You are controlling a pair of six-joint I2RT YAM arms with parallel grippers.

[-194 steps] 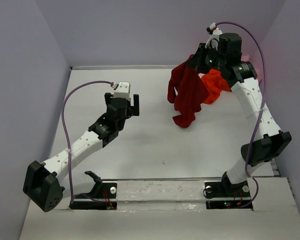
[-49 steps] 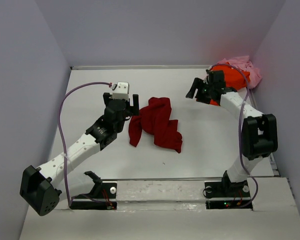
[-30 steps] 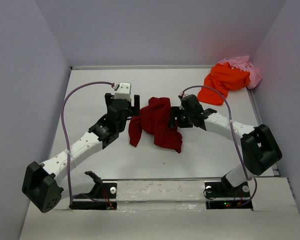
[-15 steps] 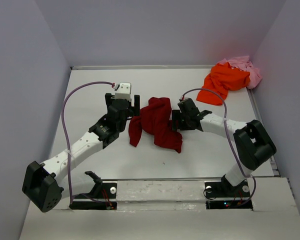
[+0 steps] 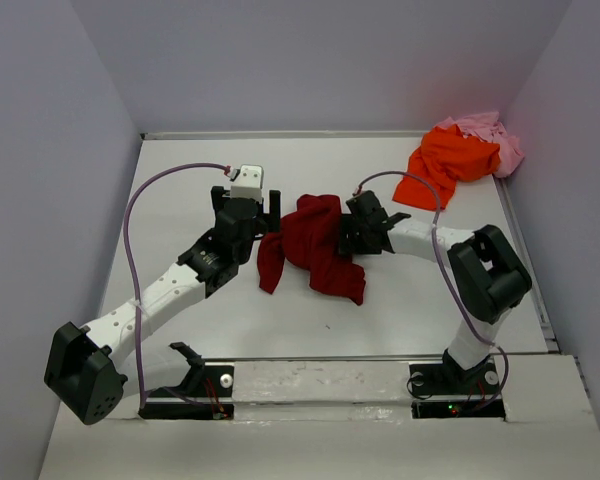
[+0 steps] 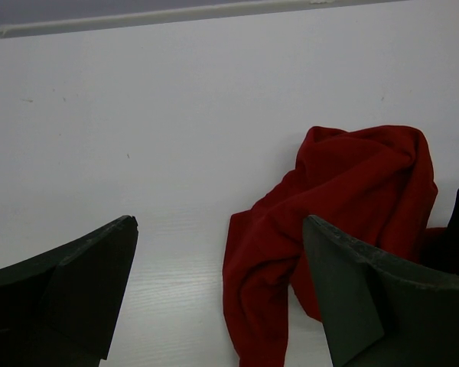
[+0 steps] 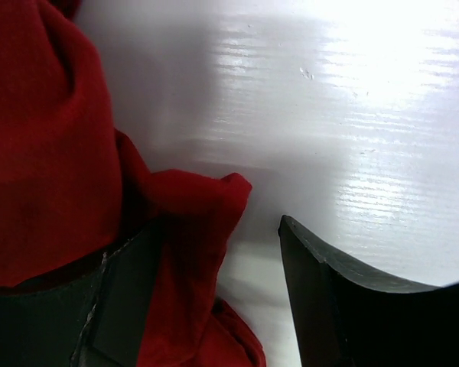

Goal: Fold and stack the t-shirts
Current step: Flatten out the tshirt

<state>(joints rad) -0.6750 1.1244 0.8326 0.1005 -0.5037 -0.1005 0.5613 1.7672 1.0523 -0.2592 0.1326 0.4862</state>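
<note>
Robot lab cell. White table (image 5: 280, 330) boxed in by bare lilac walls (image 5: 310, 60) on three sides. Left arm (image 5: 160, 290) and right arm (image 5: 430, 238) bolted to a rail (image 5: 320, 385) at its near edge.

Lit brightly, evenly from above; glares white off the counter (image 7: 382, 38) in the right wrist view; casts soft shadows.
</note>
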